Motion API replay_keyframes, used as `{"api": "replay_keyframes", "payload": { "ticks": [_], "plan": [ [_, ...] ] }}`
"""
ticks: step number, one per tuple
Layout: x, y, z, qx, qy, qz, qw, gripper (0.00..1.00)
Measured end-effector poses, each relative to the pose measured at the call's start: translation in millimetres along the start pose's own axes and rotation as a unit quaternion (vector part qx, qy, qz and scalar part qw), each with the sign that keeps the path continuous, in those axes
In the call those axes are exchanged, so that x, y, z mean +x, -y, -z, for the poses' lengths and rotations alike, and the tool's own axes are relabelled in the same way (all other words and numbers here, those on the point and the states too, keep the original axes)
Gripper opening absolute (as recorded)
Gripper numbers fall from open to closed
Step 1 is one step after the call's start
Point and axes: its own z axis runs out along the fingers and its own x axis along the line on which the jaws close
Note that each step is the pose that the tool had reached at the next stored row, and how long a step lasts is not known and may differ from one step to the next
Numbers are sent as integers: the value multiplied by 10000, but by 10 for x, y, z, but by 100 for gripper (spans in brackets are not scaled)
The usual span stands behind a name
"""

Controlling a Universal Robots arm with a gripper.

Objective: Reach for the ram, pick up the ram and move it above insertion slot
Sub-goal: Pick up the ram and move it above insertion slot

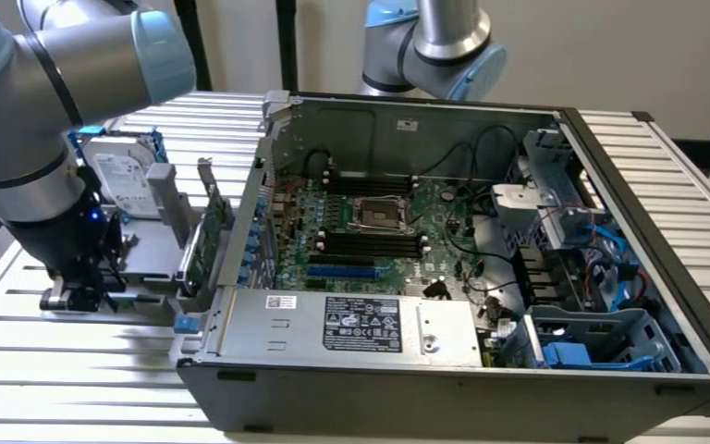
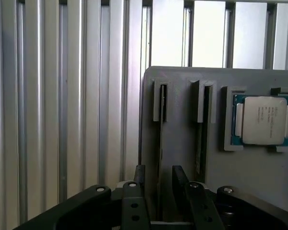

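The ram [image 2: 160, 139] stands on edge in a slot of a grey holder [image 2: 182, 96], seen as a thin dark strip. A second stick [image 2: 201, 139] stands in the neighbouring slot. My gripper [image 2: 159, 179] is open, with one finger on each side of the first ram and a small gap to it. In the exterior view the gripper [image 1: 78, 298] hangs low over the holder, to the left of the open computer case [image 1: 602, 231]. The black insertion slots [image 1: 368, 244] lie on the motherboard inside the case.
A processor chip [image 2: 264, 120] lies in a recess of the holder. A silver hard drive [image 1: 127, 180] and a green expansion card [image 1: 214, 236] stand upright between my arm and the case. A second robot arm [image 1: 435, 46] stands behind the case.
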Motion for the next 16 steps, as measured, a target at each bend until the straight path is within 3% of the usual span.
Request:
{"api": "replay_keyframes", "payload": {
  "ticks": [7,9,11,16],
  "plan": [
    [-3,-4,-20,-1,-1,8,10000,35],
    [-3,-4,-21,-1,-1,8,10000,22],
    [-3,-4,-21,-1,-1,8,10000,16],
    [-4,-4,-21,-1,-1,8,10000,13]
  ]
}}
